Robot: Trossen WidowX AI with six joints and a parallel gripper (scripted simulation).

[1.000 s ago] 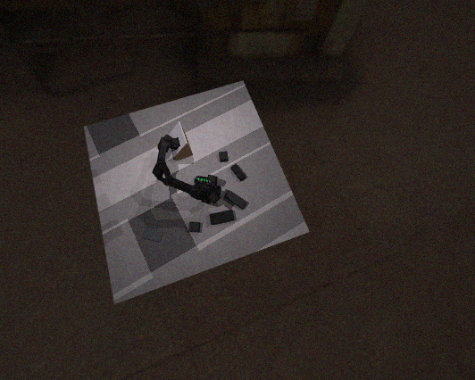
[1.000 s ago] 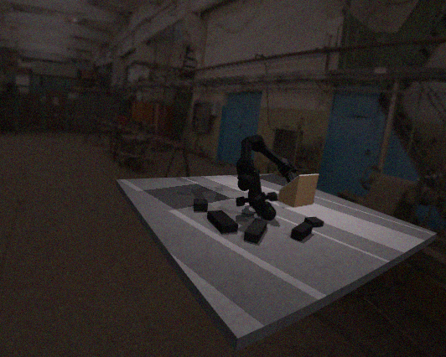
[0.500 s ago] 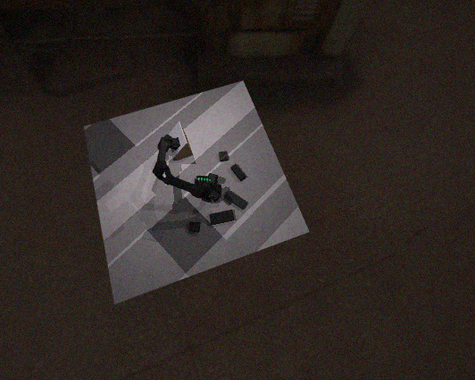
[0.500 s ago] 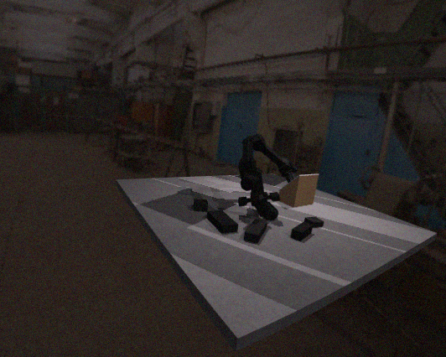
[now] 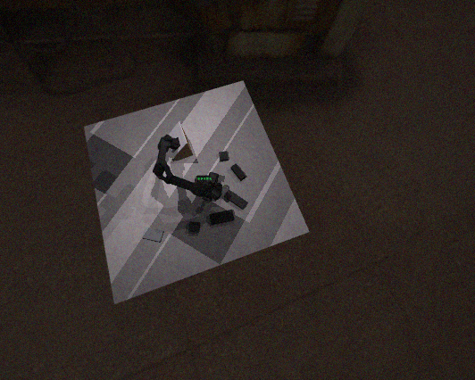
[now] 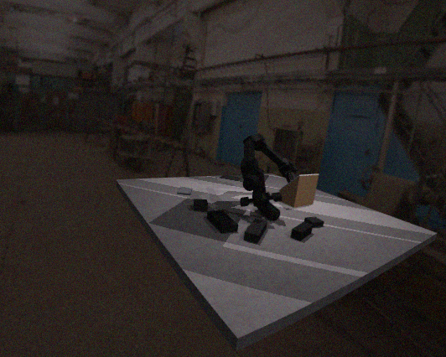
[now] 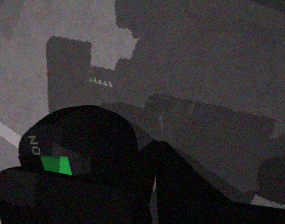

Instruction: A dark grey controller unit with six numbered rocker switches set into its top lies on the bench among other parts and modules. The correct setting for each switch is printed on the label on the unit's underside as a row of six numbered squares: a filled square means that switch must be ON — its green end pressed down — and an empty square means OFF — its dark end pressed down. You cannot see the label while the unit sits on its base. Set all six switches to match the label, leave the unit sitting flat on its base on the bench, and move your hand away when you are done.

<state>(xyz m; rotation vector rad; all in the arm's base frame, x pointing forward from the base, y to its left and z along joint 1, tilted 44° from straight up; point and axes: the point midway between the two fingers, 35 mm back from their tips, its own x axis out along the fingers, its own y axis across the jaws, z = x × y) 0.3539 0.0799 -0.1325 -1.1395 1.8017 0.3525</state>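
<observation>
The light is dim. The dark grey controller unit lies flat near the middle of the bench, with a row of green switch ends showing on its top. My gripper is shut and empty, low beside the unit's near right end. In the wrist view the shut fingers fill the bottom of the frame. Just to their left are a green rocker end and the printed word ON. In the exterior view my arm hides most of the unit, and I cannot tell whether the fingertips touch a switch.
Several dark modules lie around: a small one, a long one, one just right of the gripper, and two to the right. A tan box stands by the arm's base. A flat grey plate lies left.
</observation>
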